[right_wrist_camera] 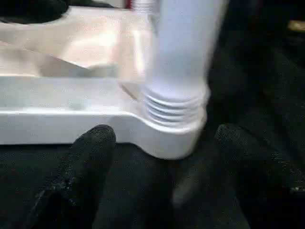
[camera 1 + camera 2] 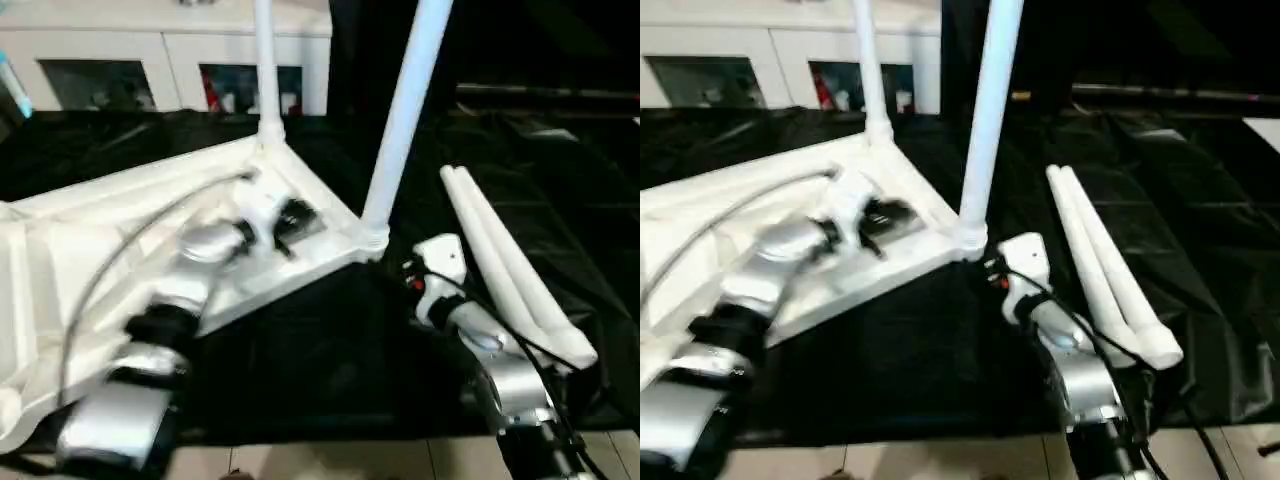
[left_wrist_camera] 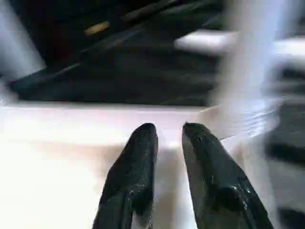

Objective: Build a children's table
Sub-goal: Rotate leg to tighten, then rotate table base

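Observation:
The children's table's white tabletop (image 2: 90, 235) lies underside up on the black cloth. Two white legs (image 2: 266, 70) (image 2: 405, 110) stand upright in its two right-hand corner sockets. Two more legs (image 2: 510, 270) lie side by side on the cloth to the right. My left gripper (image 3: 169, 131) hovers over the ribbed underside near the right edge, its fingers (image 3: 143, 143) slightly parted with nothing between them. My right gripper (image 1: 171, 162) is open wide in front of the corner socket (image 1: 174, 136) that holds the nearer upright leg, a fingertip (image 1: 93, 152) on each side and apart from it.
A black-draped table (image 2: 300, 360) carries everything. A white glass-door cabinet (image 2: 160, 60) stands behind it. Pale floor (image 2: 350, 460) shows at the near edge. A grey cable (image 2: 120, 260) runs along my left forearm.

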You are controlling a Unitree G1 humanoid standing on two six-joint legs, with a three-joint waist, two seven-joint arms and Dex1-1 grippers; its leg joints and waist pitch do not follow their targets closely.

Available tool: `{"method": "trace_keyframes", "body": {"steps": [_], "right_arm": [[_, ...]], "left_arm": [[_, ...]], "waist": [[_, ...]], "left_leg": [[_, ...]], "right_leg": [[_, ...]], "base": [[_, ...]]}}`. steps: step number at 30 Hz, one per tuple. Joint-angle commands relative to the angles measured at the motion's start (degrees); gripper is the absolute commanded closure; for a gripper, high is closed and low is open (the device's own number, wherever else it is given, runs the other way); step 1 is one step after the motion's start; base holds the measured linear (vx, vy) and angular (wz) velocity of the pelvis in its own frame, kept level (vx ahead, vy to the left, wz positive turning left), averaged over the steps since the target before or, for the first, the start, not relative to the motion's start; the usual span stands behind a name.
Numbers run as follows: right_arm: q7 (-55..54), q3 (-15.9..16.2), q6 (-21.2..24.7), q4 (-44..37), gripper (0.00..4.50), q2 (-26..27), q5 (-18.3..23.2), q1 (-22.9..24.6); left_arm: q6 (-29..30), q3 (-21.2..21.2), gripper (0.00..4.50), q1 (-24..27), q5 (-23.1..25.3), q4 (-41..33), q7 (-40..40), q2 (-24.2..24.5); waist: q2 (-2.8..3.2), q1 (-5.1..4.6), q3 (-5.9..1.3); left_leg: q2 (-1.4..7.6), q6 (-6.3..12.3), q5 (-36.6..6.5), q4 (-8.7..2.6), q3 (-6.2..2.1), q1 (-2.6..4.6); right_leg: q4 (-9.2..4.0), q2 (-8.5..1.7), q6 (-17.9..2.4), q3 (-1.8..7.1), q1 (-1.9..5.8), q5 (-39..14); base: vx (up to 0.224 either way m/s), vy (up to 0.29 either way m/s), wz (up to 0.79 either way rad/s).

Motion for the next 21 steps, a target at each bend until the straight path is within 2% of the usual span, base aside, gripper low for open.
{"method": "trace_keyframes", "body": {"steps": [1,3,4,5,6,7,9,10,12,14,17,18,19,21], "right_arm": [[1.67,0.24,2.34,-1.5,1.13,-0.62,1.35,0.56],[2.5,1.34,4.82,-1.11,1.31,-1.14,0.37,0.29],[2.73,2.09,6.6,0.03,1.5,-1.23,-0.54,-0.38],[2.79,2.21,7.05,0.35,1.5,-1.2,-0.66,-0.57],[2.84,2.31,7.71,0.62,1.53,-1.14,-0.69,-0.77],[2.65,2.51,8.91,1.76,1.62,-1.0,-1.12,-1.59],[2.64,2.86,10.46,3.4,1.87,-0.93,-1.46,-2.95],[2.36,3.07,10.76,4.47,1.93,-1.0,-2.01,-3.71],[2.53,3.58,11.43,5.6,2.01,-1.25,-2.32,-4.63],[2.62,3.84,12.11,6.94,2.28,-1.26,-2.57,-5.68],[2.95,4.22,13.07,8.08,2.43,-1.21,-2.77,-6.69],[2.94,4.33,12.95,8.32,2.65,-1.18,-2.92,-6.86],[2.94,4.33,12.95,8.32,2.65,-1.18,-2.92,-6.86],[3.11,4.3,12.75,10.02,2.87,-0.47,-2.89,-7.89]], "left_arm": [[3.88,2.58,3.03,0.03,3.53,0.75,6.73,4.02],[5.59,2.4,2.78,0.38,6.48,0.92,10.11,7.37],[7.3,2.68,2.62,0.95,8.34,0.38,12.43,10.14],[7.78,2.77,2.62,1.08,8.73,0.24,12.89,10.78],[8.58,2.94,2.62,1.33,9.08,-0.18,13.31,11.48],[10.07,2.79,2.52,1.94,10.7,-0.87,14.21,13.75],[11.41,2.4,2.21,2.82,12.4,-1.36,15.47,16.89],[12.12,2.22,2.16,3.23,12.91,-1.37,15.69,18.16],[13.3,1.92,2.11,3.96,13.82,-1.71,16.37,19.79],[14.25,1.7,1.79,4.89,14.84,-1.78,16.59,21.63],[15.96,0.43,1.66,6.26,16.09,-1.22,15.22,23.29],[16.58,0.02,1.42,6.72,16.28,-1.29,14.52,23.53],[16.58,0.02,1.42,6.72,16.28,-1.29,14.52,23.53],[17.97,-0.83,1.23,8.2,16.14,-1.31,12.17,23.79]], "waist": [[-0.15,0.16,-3.82],[-0.05,0.17,-3.85],[0.2,0.25,-3.95],[-0.1,0.12,-4.04],[0.11,0.17,-3.99],[0.0,0.16,-3.97],[0.18,0.17,-4.02],[0.0,0.09,-3.91],[0.22,0.14,-3.84],[0.12,0.09,-3.78],[0.01,0.16,-3.73],[-0.26,0.18,-3.73],[-0.1,0.23,-3.79],[-0.22,0.25,-3.82]], "left_leg": [[1.52,2.25,-9.56,-4.14,-0.58,-0.25],[1.51,1.95,-8.86,-3.97,-0.42,0.13],[1.52,1.86,-7.95,-3.96,-0.43,0.2],[1.54,1.77,-7.42,-3.87,-0.44,0.14],[1.53,1.71,-6.87,-3.92,-0.48,0.1],[1.58,1.58,-6.82,-3.89,-0.4,0.26],[1.59,1.01,-7.14,-3.93,-0.45,0.34],[1.58,0.73,-7.78,-4.02,-0.39,0.33],[1.7,-0.13,-8.66,-4.08,-0.48,0.57],[1.68,-0.42,-9.11,-4.12,-0.48,0.58],[1.65,-0.64,-9.06,-4.16,-0.51,0.52],[1.63,-0.68,-9.2,-4.18,-0.48,0.53],[1.63,-0.77,-9.09,-4.16,-0.52,0.56],[1.63,-0.8,-8.82,-4.16,-0.5,0.52]], "right_leg": [[-4.24,-3.15,-6.25,3.0,3.83,-13.69],[-4.13,-3.04,-6.97,3.13,3.59,-12.35],[-3.91,-3.06,-7.68,3.18,3.62,-10.48],[-3.65,-2.95,-8.01,3.18,3.69,-9.13],[-3.5,-3.05,-8.59,3.16,3.71,-7.97],[-3.49,-3.05,-9.24,3.19,3.57,-7.42],[-3.27,-3.15,-9.74,3.19,3.6,-7.47],[-3.45,-3.14,-9.68,3.25,3.55,-8.31],[-3.37,-3.27,-9.84,3.27,3.4,-8.87],[-3.4,-3.28,-9.9,3.35,3.43,-8.5],[-3.33,-3.33,-9.96,3.38,3.48,-8.15],[-3.37,-3.36,-9.94,3.38,3.5,-8.37],[-3.29,-3.46,-10.18,3.41,3.5,-8.42],[-3.26,-3.49,-10.43,3.42,3.51,-8.02]], "base": [[0.0,0.0,0.0],[0.0,0.0,0.0],[0.0,0.0,0.0],[0.0,0.0,0.0],[0.0,0.0,0.0],[0.0,0.0,0.0],[0.0,0.0,0.0],[0.0,0.0,0.0],[0.0,0.0,0.0],[0.0,0.0,0.0],[0.0,0.0,0.0],[0.0,0.0,0.0],[0.0,0.0,0.0],[0.0,0.0,0.0]]}}
